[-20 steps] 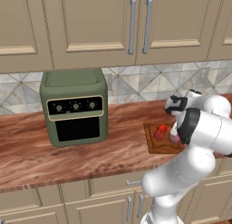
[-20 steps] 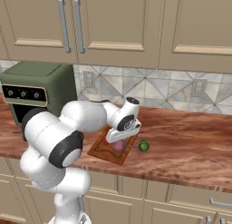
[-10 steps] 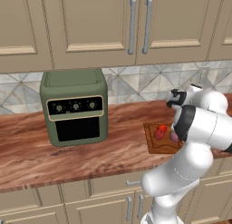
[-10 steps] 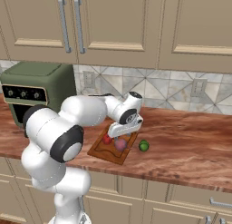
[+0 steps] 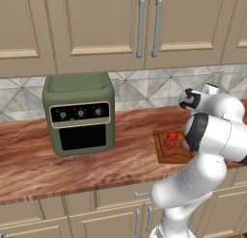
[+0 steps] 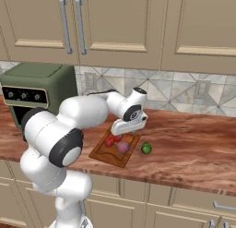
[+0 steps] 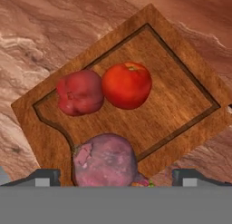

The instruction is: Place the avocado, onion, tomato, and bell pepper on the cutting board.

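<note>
On cutting board [image 7: 181,96] – onion [image 7: 105,160], tomato [image 7: 126,85], bell pepper [image 7: 79,92], gripper [image 7: 116,175] spread empty above, avocado [image 6: 146,148] beside.

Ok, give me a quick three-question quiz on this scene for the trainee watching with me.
1. True or false: the avocado lies on the cutting board.
2. How many items lie on the board?
3. The item closest to the gripper in the hand view is: A tomato, B onion, C bell pepper.

Key: 1 false, it sits on the counter beside the board. 2 three. 3 B.
</note>
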Robot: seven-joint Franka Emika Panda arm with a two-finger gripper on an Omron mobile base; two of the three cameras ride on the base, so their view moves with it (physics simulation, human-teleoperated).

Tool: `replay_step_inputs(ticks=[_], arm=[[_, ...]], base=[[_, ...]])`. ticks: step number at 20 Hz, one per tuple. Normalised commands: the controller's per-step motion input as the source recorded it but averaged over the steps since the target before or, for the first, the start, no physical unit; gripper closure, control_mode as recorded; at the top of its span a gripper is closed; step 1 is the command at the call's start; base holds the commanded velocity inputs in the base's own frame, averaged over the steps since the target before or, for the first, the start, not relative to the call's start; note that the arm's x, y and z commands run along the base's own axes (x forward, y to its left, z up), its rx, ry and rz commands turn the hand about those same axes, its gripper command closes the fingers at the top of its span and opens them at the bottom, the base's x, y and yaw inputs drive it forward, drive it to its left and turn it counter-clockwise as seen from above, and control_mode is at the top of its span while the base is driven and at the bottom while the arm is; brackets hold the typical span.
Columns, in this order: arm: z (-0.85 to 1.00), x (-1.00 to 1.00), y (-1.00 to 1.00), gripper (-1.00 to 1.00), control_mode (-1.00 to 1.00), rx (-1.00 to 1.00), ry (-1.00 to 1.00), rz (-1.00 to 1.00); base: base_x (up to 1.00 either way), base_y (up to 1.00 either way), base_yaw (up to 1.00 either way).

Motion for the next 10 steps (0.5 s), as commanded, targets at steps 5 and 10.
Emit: replay_step_inputs(ticks=[5,10], arm=[[0.11,-0.09,-0.31,-1.00,-1.00,0.00,0.00,-0.17],[0.00,-0.35,-0.11,-1.00,-1.00,-0.01,-0.01,-0.23]], base=[[0.00,0.00,0.00],[0.00,0.00,0.00]])
